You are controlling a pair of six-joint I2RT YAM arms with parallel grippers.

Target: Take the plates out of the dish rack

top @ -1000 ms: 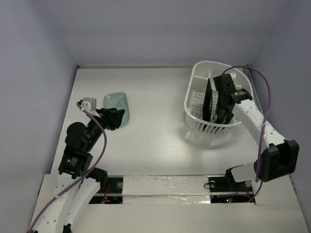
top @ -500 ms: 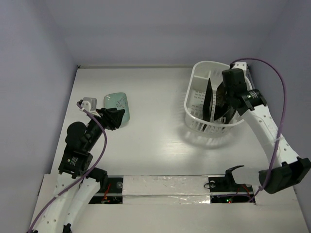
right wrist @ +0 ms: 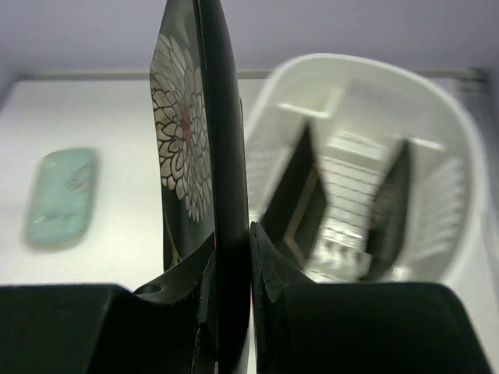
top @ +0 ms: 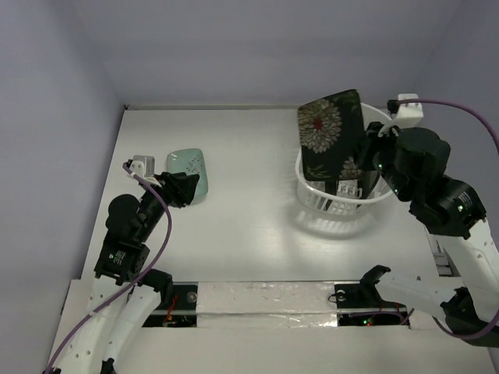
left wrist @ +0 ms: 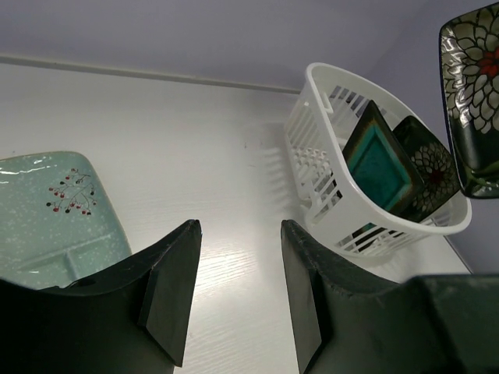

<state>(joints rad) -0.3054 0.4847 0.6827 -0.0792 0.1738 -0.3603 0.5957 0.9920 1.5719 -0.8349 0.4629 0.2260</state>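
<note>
Four plates
We see right gripper pinching one flowered plate, apparently two dark plates in dish rack below, mint plate by wide left gripper.

Top view: raised plate covers rack's far-left wall. Left-wrist view: raised plate cut by top, right edges; mint plate cut by left edge, near part behind left finger; flower plate half behind teal plate. Right-wrist view: rack, mint plate blurred; raised plate's lower rim sunk between right fingers.
</note>
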